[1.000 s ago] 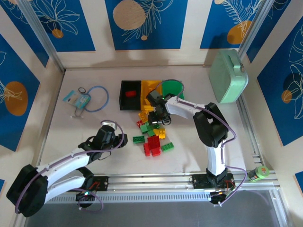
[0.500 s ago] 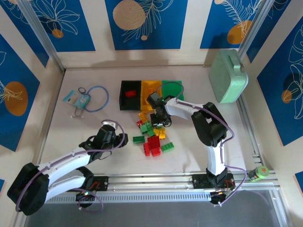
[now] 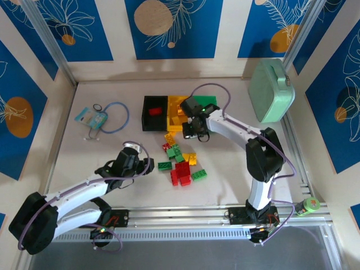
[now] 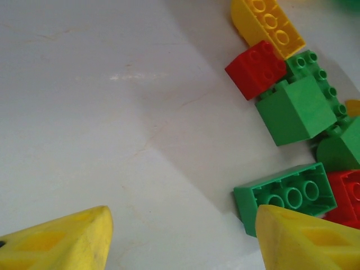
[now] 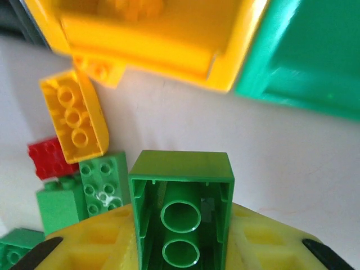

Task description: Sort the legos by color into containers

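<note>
Table (image 3: 84, 157), near edge: left gripper (image 3: 147, 166) half-wide, empty, hovering low; loose legos (image 3: 181, 163) at its 3 o'clock. Beyond pile: right gripper (image 5: 180, 225) clamped on green brick (image 5: 181, 185), hollow underside toward wrist camera. Farther: green bin (image 5: 304, 62) at its 1 o'clock, yellow bin (image 5: 152, 45) at 11, black bin (image 3: 147, 122) at 10, red brick (image 3: 155, 111) inside. Step, as judged: carrying green pick to bin. Next calls for short shift toward 1 o'clock, clearing yellow bin's wall, then release over green bin.

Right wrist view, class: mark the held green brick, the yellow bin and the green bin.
green brick (image 5: 181, 216), right wrist view, hollow underside
yellow bin (image 5: 152, 42), right wrist view, near wall
green bin (image 5: 267, 67), right wrist view, side wall
</note>
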`<state>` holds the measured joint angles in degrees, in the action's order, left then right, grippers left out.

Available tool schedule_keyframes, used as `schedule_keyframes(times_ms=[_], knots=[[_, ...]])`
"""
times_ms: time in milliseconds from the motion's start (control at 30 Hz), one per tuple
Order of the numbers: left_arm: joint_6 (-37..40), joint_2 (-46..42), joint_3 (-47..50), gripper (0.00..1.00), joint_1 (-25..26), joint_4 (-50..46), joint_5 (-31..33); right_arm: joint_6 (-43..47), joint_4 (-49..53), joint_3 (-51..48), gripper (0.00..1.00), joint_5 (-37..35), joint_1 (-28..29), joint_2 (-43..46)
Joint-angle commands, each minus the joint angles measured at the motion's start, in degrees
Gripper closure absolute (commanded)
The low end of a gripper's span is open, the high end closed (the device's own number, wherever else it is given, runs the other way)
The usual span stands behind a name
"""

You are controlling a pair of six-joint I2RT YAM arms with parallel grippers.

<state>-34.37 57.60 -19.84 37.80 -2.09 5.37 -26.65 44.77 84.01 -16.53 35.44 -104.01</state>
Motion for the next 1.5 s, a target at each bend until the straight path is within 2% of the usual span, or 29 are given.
schedule_keyframes(times_ms=[0, 267, 300, 333, 367, 400, 500, 733, 900, 1267, 1467], knots=[[1.90, -0.03, -1.73, 0.32, 1.98, 0.96, -1.07, 2.31, 2.63, 3.61, 0.67, 0.15, -5.58, 0.51], [4.06, 0.36, -4.45, 0.32, 5.82, -1.68, 1.39, 5.34, 5.51, 14.59, 0.66, 1.86, -12.91, -7.43], [4.11, 0.49, -4.74, 0.32, 6.29, -1.82, 1.48, 5.50, 6.39, 16.74, 0.62, 1.79, -13.56, -8.81], [4.30, 0.69, -5.01, 0.32, 6.67, -1.97, 1.49, 5.75, 7.40, 18.66, 0.54, 1.77, -13.95, -9.86], [4.53, 0.83, -5.40, 0.32, 7.10, -2.23, 1.57, 6.05, 8.51, 20.86, 0.39, 1.85, -14.17, -10.77], [4.81, 1.03, -5.84, 0.32, 7.64, -2.68, 1.71, 6.40, 8.92, 22.14, 0.32, 1.71, -14.13, -11.09], [5.66, 1.79, -7.51, 0.32, 8.88, -4.80, 2.75, 6.13, 7.15, 21.10, 0.26, -0.28, -13.18, -9.01], [7.57, 5.44, -10.42, 0.28, 9.96, -5.99, 0.78, 3.64, -1.78, 6.39, 0.26, 2.92, -11.33, -0.47], [8.86, 12.08, -14.86, 0.26, 11.07, -8.79, 0.96, 1.50, -5.45, -2.26, 0.27, 3.97, -10.48, 5.01], [1.36, 24.79, -17.84, 0.30, 11.03, -7.42, 3.38, -0.50, -8.17, -10.33, 0.28, 4.34, -9.86, 10.28], [-1.50, 25.26, -16.34, 0.31, 9.45, -9.05, 6.71, -0.77, -9.07, -12.67, 0.28, 4.41, -9.86, 11.97]])
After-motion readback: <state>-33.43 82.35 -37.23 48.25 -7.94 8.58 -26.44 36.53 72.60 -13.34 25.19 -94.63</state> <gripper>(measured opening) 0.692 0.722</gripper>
